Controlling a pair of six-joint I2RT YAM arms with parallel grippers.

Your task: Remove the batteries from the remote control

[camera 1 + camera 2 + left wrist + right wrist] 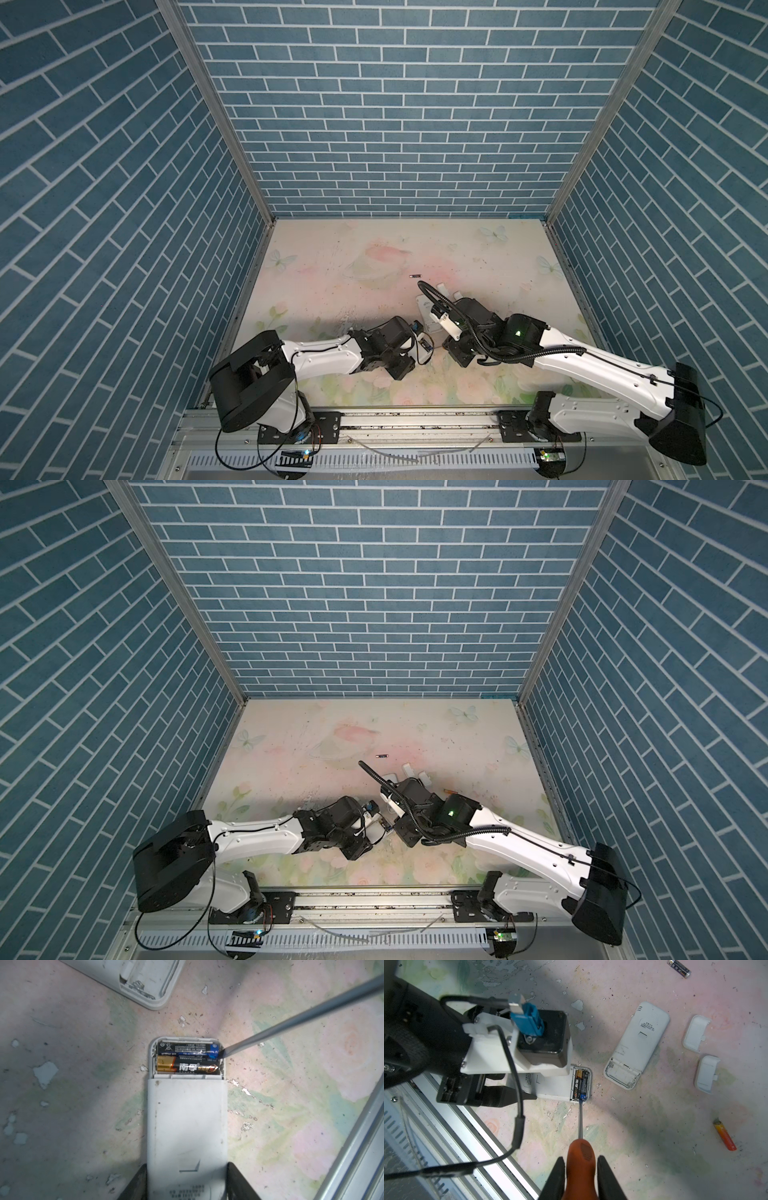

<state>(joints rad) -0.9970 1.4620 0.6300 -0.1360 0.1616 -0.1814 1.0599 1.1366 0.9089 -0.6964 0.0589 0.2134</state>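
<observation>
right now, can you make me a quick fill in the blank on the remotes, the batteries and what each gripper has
1. The left gripper is shut on the white remote, whose open compartment holds ___ batteries.
2. The right gripper is shut on the ___-handled screwdriver, its tip at one battery's blue end.
3. The second remote lies on the table with its battery compartment ___.
4. Beside it lie ___ white covers.

Missing words: two; orange; empty; two
</observation>
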